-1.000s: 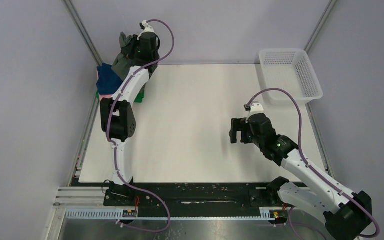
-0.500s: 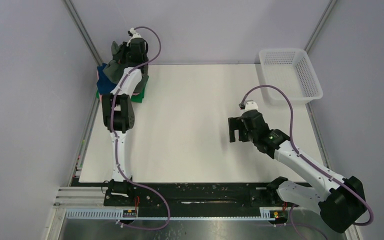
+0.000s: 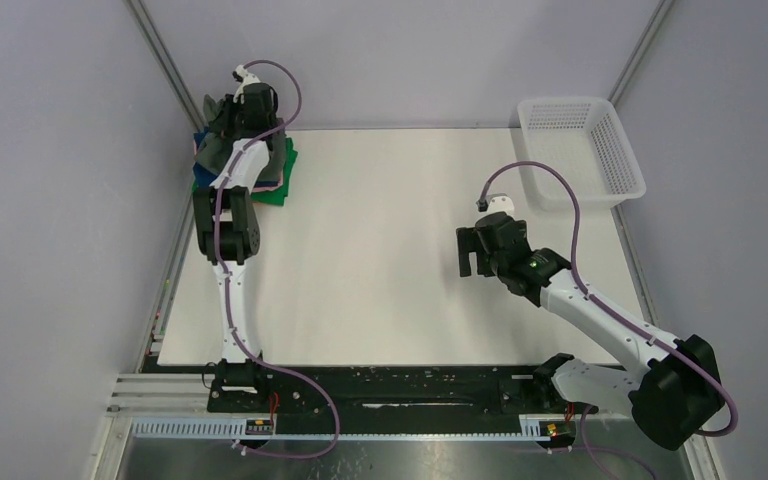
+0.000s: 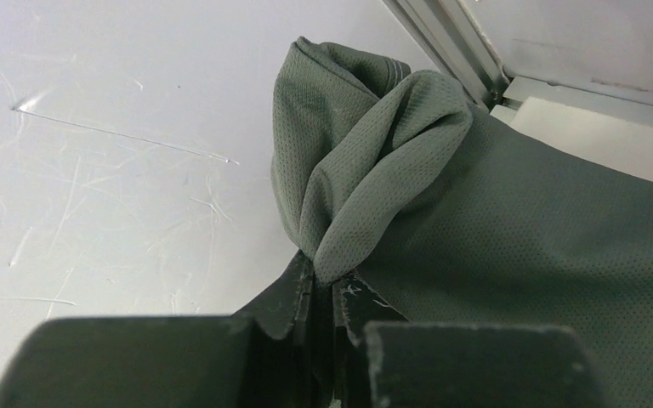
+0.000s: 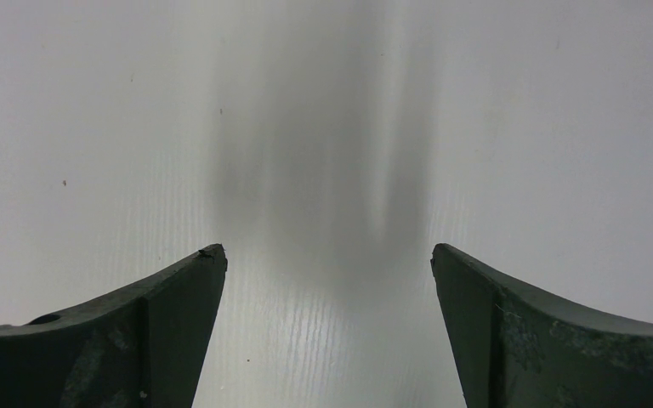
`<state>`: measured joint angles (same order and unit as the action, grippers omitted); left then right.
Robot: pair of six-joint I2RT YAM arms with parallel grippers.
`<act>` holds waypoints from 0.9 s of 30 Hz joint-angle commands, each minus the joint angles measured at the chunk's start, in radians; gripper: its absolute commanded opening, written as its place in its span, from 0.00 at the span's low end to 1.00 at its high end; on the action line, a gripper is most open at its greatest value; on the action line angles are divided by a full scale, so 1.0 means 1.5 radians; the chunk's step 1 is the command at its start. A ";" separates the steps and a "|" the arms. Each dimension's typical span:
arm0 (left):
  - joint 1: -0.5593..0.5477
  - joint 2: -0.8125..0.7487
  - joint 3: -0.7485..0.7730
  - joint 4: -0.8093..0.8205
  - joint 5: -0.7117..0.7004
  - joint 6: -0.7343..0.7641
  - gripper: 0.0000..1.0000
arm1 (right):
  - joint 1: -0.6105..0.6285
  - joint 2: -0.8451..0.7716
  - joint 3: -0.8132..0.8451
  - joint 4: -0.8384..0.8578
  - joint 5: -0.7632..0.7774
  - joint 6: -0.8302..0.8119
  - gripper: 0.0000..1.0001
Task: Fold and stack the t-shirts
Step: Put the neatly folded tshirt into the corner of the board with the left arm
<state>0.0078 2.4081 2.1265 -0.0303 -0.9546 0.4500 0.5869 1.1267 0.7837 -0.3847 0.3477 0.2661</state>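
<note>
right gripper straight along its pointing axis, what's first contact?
Probably the bare table: the open right gripper faces only its white surface, nothing else in the path. Gap to it unclear.

Reading as a robotics lab test cell. Left arm and right arm are sitting bolted to a black rail at the near edge of a white table. Plain grey wall panels in aluminium struts are boxing it in; purple cables are looping off the arms.
</note>
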 commanded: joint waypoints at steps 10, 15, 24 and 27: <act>0.034 -0.037 -0.015 0.021 -0.042 -0.073 0.47 | -0.002 -0.018 0.025 -0.006 0.050 0.010 0.99; 0.033 -0.079 -0.032 -0.026 -0.032 -0.132 0.99 | -0.002 -0.034 0.019 -0.010 0.051 0.017 1.00; -0.001 -0.208 -0.083 -0.197 0.070 -0.337 0.99 | -0.003 -0.079 -0.022 0.004 0.091 0.064 0.99; -0.023 -0.278 -0.105 -0.266 0.172 -0.451 0.99 | -0.006 -0.083 -0.027 0.000 0.108 0.087 0.99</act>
<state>0.0135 2.1799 1.9888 -0.2932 -0.8822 0.0326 0.5869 1.0203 0.7589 -0.3920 0.4320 0.3344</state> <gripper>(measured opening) 0.989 0.993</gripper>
